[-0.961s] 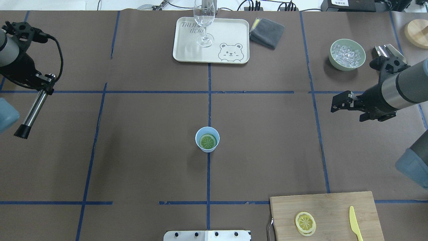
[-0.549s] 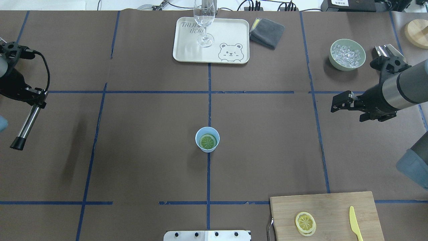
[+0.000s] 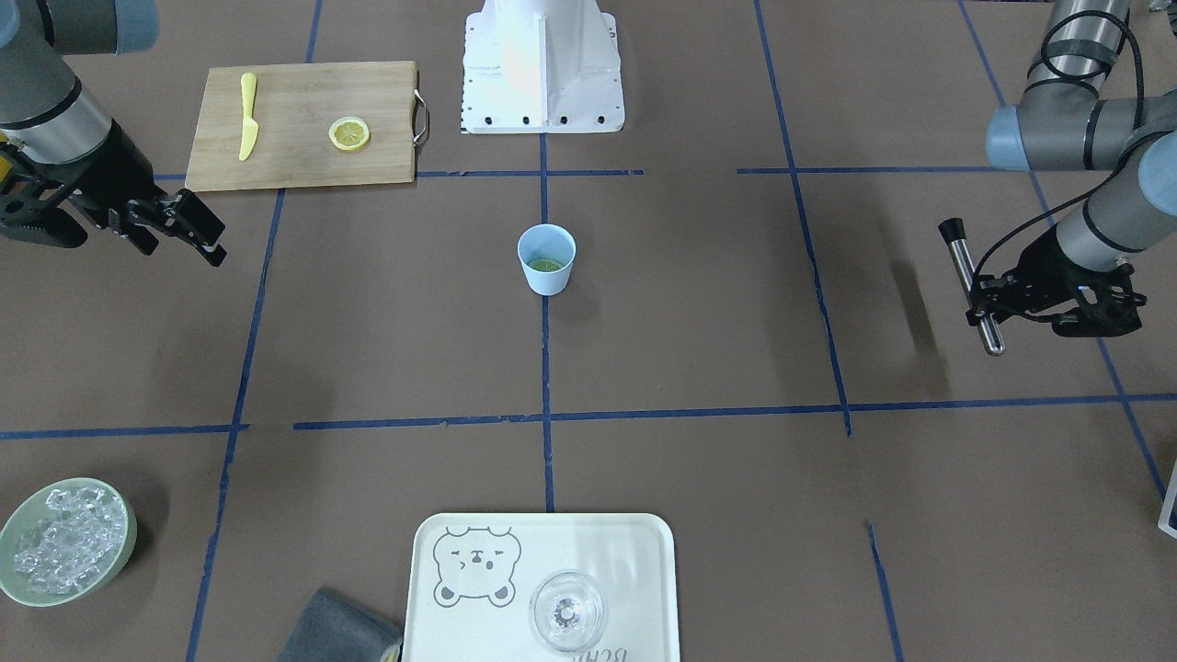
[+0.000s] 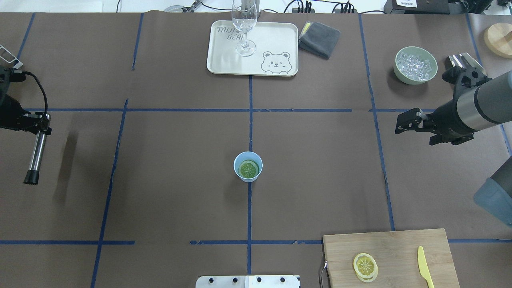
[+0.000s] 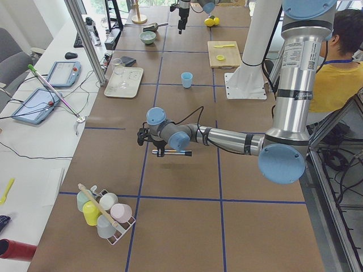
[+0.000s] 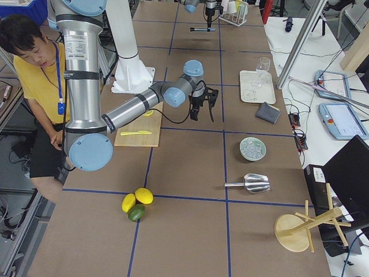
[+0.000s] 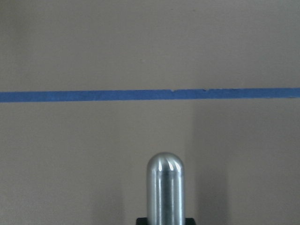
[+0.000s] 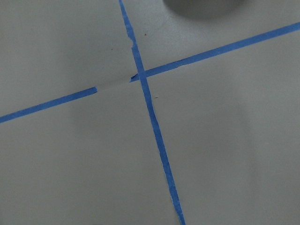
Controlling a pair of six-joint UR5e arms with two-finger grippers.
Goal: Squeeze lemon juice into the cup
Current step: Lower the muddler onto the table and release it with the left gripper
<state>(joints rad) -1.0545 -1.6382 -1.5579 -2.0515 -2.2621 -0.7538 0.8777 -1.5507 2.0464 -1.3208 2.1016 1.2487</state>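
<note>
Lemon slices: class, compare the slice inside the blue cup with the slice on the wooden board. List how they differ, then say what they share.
The slice in the cup looks greenish; the slice on the board is bright yellow. The slice in the cup sits sunk inside the blue cup at mid-table; the slice on the board lies in the open on the wooden board, near the yellow knife. Both are round, segmented and lie flat.

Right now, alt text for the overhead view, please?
A lemon slice lies inside the light blue cup at mid-table. The left gripper holds a metal rod near the left edge; the right gripper hovers open at right.
</note>
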